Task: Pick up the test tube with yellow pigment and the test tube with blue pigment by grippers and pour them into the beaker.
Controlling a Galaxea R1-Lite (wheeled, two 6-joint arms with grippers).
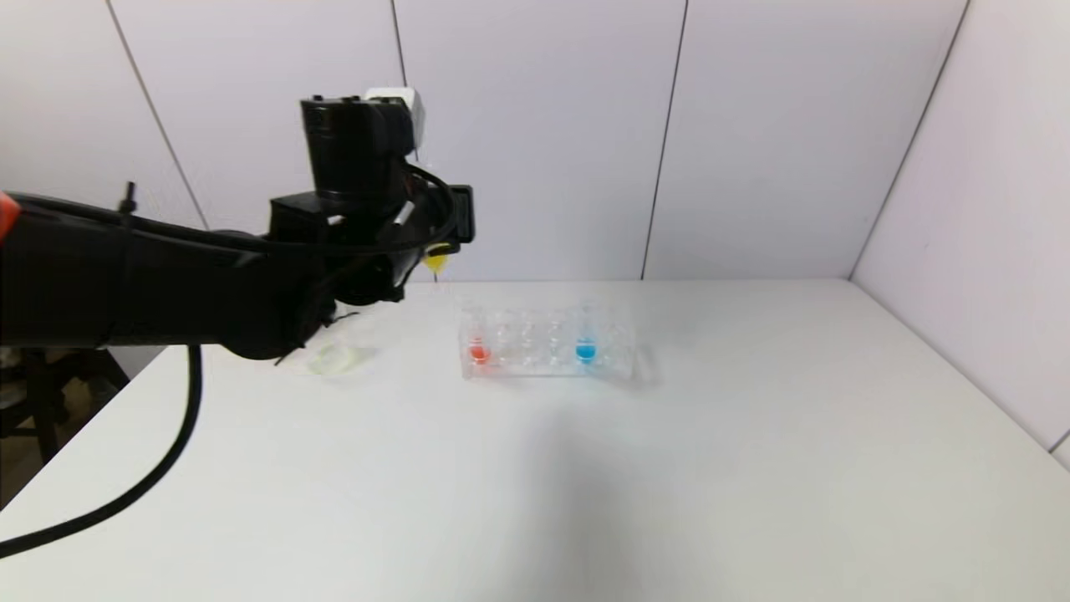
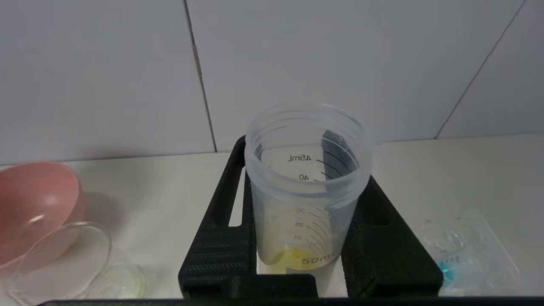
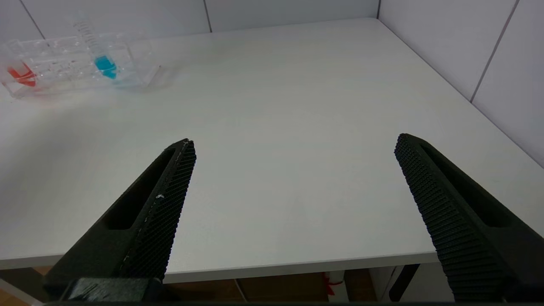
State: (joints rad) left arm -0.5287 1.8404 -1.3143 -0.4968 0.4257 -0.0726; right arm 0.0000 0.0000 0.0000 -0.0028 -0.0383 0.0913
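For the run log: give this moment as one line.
left hand: shut on yellow tube, raised near beaker | right hand: open, idle near table edge | blue tube: in rack

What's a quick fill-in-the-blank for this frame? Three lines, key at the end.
1. The left gripper is shut on the raised tube, whose liquid is ___.
2. The test tube with blue pigment stands in the clear ___.
3. The right gripper hangs over the table edge with its jaws ___.
Missing words: yellow; rack; open.
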